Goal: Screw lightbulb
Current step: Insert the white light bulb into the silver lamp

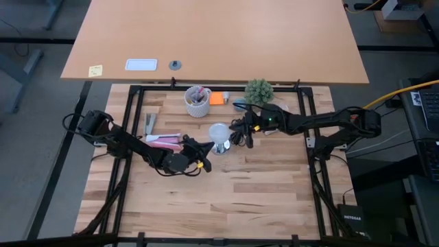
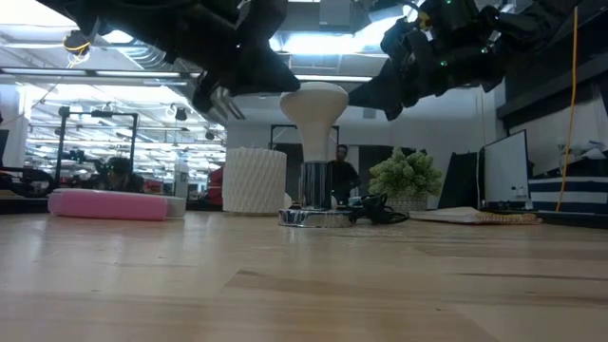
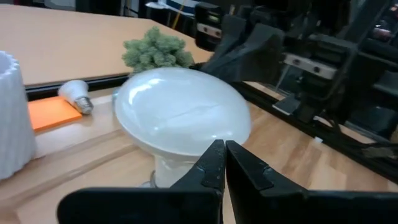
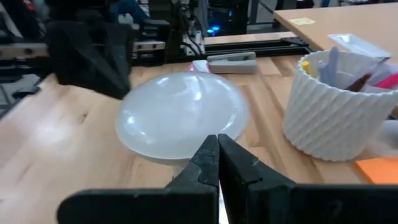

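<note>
The white frosted lightbulb [image 1: 218,131] stands upright, its neck down in the silvery round fitting [image 2: 313,195], which rests on the wooden table. My left gripper [image 1: 208,148] is shut, level with the globe and close beside it on the near-left; its tips show in front of the globe in the left wrist view [image 3: 224,155]. My right gripper [image 1: 240,130] is shut, close beside the globe on the right [image 4: 217,149]. In the low view the left gripper [image 2: 285,81] and the right gripper [image 2: 366,95] flank the globe [image 2: 316,103]. I see no touch.
A white ribbed cup of pens [image 1: 197,101], orange sticky notes [image 1: 217,98], a small spare bulb [image 3: 76,95] and a small green plant [image 1: 259,89] stand at the far side. A pink object [image 1: 163,140] lies to the left. A black cord [image 2: 375,211] lies by the fitting.
</note>
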Action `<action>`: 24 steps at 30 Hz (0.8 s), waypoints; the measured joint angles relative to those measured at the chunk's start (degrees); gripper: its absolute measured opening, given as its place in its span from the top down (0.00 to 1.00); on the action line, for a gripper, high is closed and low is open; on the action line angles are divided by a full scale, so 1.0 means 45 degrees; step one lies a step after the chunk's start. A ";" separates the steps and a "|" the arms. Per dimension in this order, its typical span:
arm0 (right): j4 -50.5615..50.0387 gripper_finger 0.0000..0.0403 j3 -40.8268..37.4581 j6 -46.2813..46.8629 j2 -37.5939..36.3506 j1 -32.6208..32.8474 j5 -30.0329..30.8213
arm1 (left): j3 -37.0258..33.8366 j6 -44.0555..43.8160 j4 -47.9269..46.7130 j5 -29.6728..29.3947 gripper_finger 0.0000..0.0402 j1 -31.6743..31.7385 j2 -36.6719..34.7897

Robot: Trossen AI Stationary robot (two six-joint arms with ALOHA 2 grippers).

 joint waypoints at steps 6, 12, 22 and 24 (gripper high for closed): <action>-0.0068 0.99 0.0000 0.0495 0.0000 -0.0015 -0.0935 | 0.0000 -0.0133 -0.0194 -0.0786 0.99 -0.0001 0.0000; -0.0102 0.99 0.0000 0.0830 0.0000 0.0126 -0.1645 | 0.0000 -0.0281 -0.0191 -0.1841 0.99 0.0000 0.0000; 0.0173 0.99 0.0000 0.0778 0.0000 0.1391 -0.1442 | 0.0000 -0.1052 -0.0356 -0.1991 0.99 0.0442 0.0000; 0.0479 0.99 0.0000 0.0774 0.0000 0.1490 -0.1321 | 0.0000 -0.0783 -0.0238 -0.2034 0.99 0.0421 -0.0016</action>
